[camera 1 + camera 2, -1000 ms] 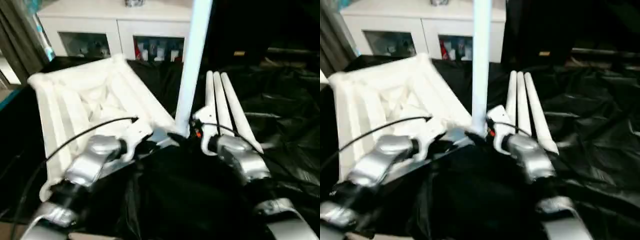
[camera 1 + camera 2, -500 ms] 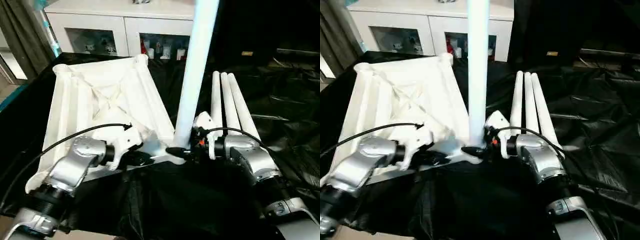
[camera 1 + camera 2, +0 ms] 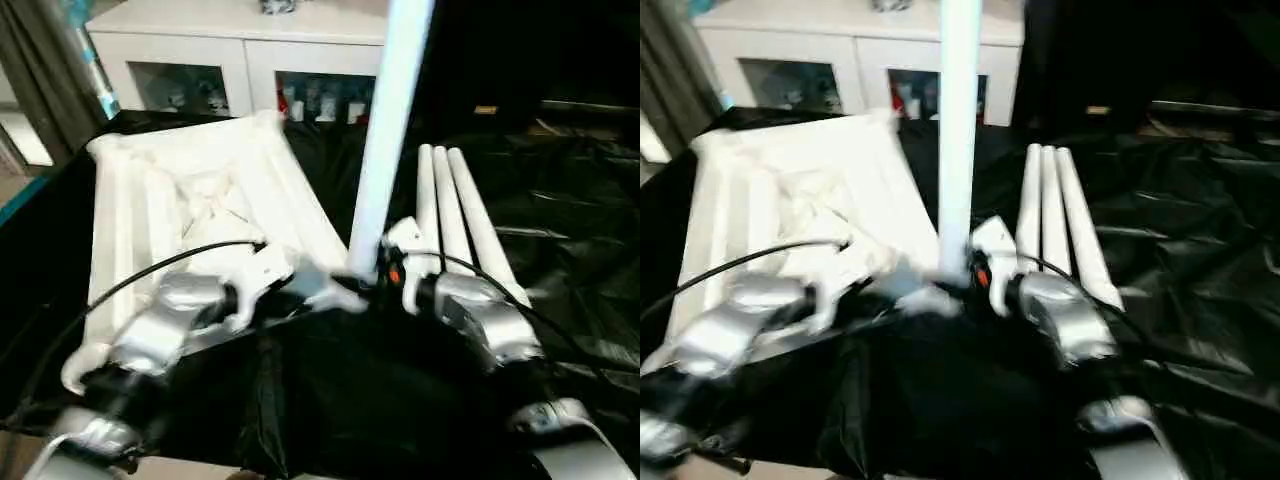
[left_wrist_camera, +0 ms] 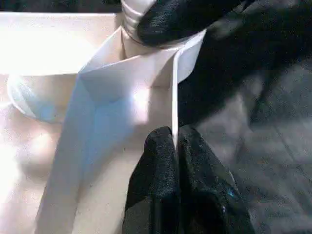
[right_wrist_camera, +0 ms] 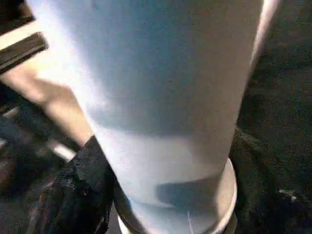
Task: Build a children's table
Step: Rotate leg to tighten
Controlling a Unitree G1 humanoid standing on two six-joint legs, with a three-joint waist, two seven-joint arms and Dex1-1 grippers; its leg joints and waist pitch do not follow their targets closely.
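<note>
Here one leg stands in the right pincer's grip, three legs lie.

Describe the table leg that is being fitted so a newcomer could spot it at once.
On the black-draped work table lies the upturned white tabletop. At its near right corner one white leg stands upright between the grippers. The three spare legs lie flat beside it.

No readable text

No lettering, label, brand, number or sign can be made out on any surface here; small items behind the cabinet's glass doors are too blurred to read.
</note>
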